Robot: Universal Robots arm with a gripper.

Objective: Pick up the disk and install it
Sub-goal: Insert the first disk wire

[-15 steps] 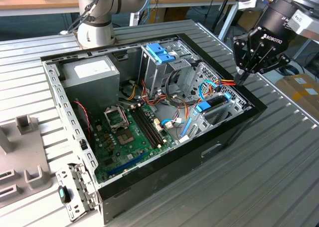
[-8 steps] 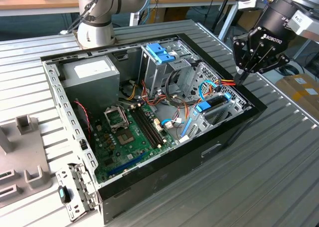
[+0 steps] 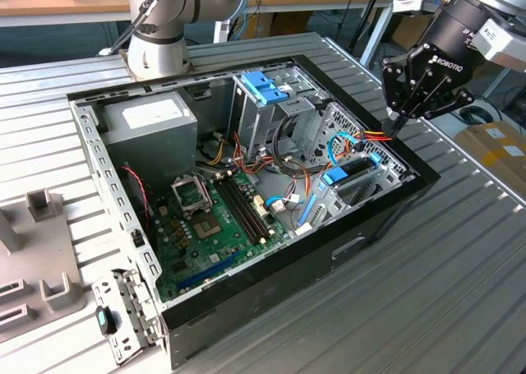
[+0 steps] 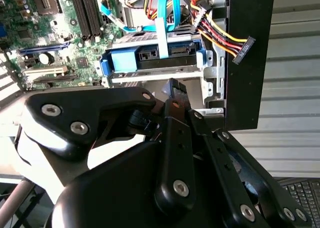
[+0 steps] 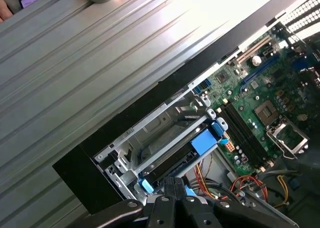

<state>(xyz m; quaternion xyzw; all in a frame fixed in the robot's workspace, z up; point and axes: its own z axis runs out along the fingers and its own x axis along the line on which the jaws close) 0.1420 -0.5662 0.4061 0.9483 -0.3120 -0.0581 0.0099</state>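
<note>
**Disk** [image 4: 150, 57]: blue-framed, lying in the drive bay at the corner of the case [image 3: 370, 226] nearest the gripper. It looks seated or nearly so.

**Gripper** [image 3: 398, 130]: clenched on nothing, fingertips together, poised just above that bay.

**Step in hand (judged):** seating the disk. A straight, gentle push on the blue frame would do best, kept clear of the connectors.

**In the way:**
- power lead [image 4: 222, 35], loose by the case wall beside the bay
- blue data cable [image 4: 162, 22], crossing over the disk

**Also inside the case:**
- motherboard [image 3: 205, 226]
- grey power supply [image 3: 152, 119]
</note>
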